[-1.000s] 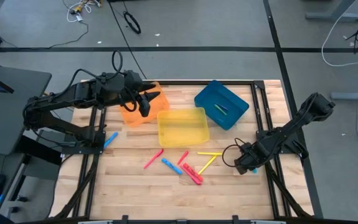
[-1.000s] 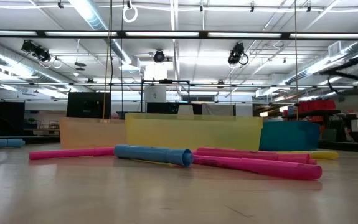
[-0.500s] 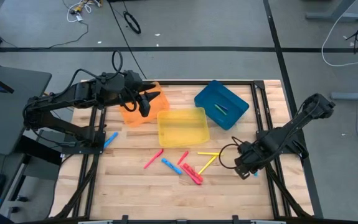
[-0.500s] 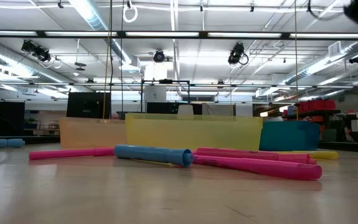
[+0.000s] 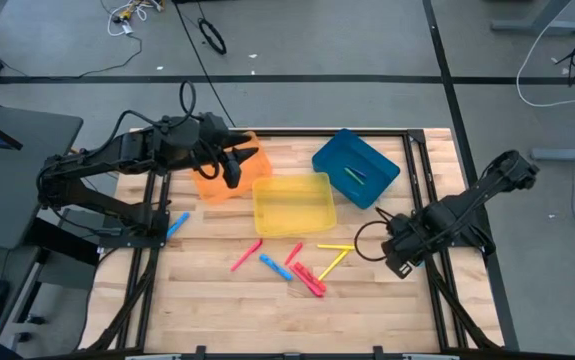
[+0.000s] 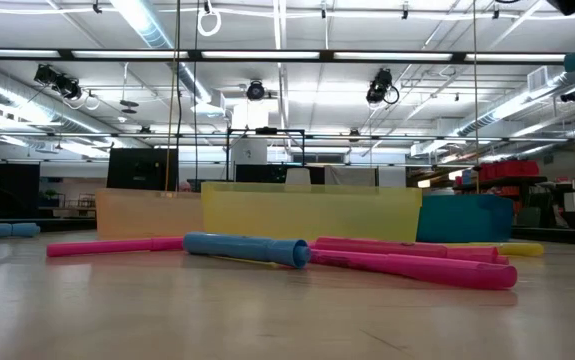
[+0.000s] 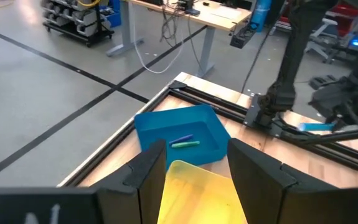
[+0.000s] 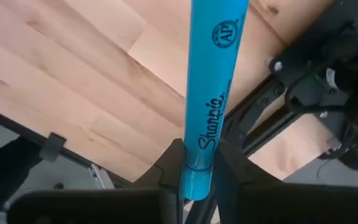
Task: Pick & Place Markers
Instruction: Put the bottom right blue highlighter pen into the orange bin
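Note:
My right gripper (image 5: 399,262) hangs above the table's right side, near the frame rail, shut on a light-blue marker (image 8: 213,74); the marker (image 7: 317,127) also shows in the left wrist view. Pink (image 5: 246,255), blue (image 5: 274,266), red (image 5: 293,252) and yellow (image 5: 336,246) markers lie flat on the wood in front of the yellow tray (image 5: 293,203). A green and a purple marker (image 5: 355,175) lie in the blue tray (image 5: 356,165). My left gripper (image 5: 232,170) waits open above the orange tray (image 5: 217,185). My right gripper pinches the light-blue marker near one end (image 8: 198,168) between its two fingers. The fingers point down from above and lie across the marker. The marker sticks out to one side of the fingers, roughly level, lifted clear of the table.
One more blue marker (image 5: 177,223) lies at the table's left edge by the frame rail. Black frame rails (image 5: 437,290) run along the table's left and right sides. The three trays stand in a row along the far half; bare wood lies along the near edge.
My right gripper has gone up from the table with the light-blue marker, rolling its wrist on the way. The marker is lifted clear of the wood. In the low view the arm has climbed almost out of the picture's top right.

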Robot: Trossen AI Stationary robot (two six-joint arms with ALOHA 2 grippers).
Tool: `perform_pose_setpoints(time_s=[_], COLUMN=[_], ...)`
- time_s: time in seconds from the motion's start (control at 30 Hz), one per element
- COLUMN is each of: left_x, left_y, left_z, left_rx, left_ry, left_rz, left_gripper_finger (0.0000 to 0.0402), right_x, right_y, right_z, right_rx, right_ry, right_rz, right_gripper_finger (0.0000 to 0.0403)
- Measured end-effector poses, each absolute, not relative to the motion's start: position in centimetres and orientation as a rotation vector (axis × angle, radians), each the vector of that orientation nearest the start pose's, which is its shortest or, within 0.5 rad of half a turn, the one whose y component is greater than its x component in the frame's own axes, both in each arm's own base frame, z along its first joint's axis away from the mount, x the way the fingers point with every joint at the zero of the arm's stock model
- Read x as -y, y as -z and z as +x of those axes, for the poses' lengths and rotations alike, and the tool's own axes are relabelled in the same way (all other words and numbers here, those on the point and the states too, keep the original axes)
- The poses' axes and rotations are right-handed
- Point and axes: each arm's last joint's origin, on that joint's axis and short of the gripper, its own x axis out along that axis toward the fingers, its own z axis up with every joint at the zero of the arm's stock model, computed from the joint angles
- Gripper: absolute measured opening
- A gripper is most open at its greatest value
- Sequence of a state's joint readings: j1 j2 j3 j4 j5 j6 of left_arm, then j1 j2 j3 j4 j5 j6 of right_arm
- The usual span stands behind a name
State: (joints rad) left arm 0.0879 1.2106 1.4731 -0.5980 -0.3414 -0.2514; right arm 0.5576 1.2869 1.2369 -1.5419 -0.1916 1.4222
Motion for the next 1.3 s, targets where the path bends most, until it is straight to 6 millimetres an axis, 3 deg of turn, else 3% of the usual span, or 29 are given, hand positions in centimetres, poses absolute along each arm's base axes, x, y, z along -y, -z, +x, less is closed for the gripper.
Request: perform_pose_setpoints(time_s=[0.23, 0.47, 0.9, 1.13, 1.3], left_x=[-2.9, -2.9, -2.8, -2.6, -2.6], left_y=[-44.0, -43.8, -43.7, -43.5, -43.5], left_z=[23.6, 23.6, 23.5, 23.5, 23.5], left_rx=[-0.287, -0.305, -0.312, -0.339, -0.345], left_ry=[-0.424, -0.427, -0.42, -0.366, -0.361], left_rz=[-0.261, -0.267, -0.27, -0.301, -0.323], left_gripper_finger=[0.0177, 0.0177, 0.0177, 0.0177, 0.0177], right_x=[-8.8, -5.3, 0.0, 2.0, 3.2], right_y=[-31.7, -33.2, -33.7, -35.2, -36.5], right_z=[17.7, 20.1, 27.0, 30.0, 31.3], right_rx=[-1.543, -1.42, -1.364, -1.255, -1.062], right_ry=[0.498, 0.412, 0.238, 0.245, 0.266], right_rz=[0.712, 0.648, 0.375, 0.251, 0.244], right_gripper_finger=[0.0048, 0.0048, 0.0048, 0.0048, 0.0048])
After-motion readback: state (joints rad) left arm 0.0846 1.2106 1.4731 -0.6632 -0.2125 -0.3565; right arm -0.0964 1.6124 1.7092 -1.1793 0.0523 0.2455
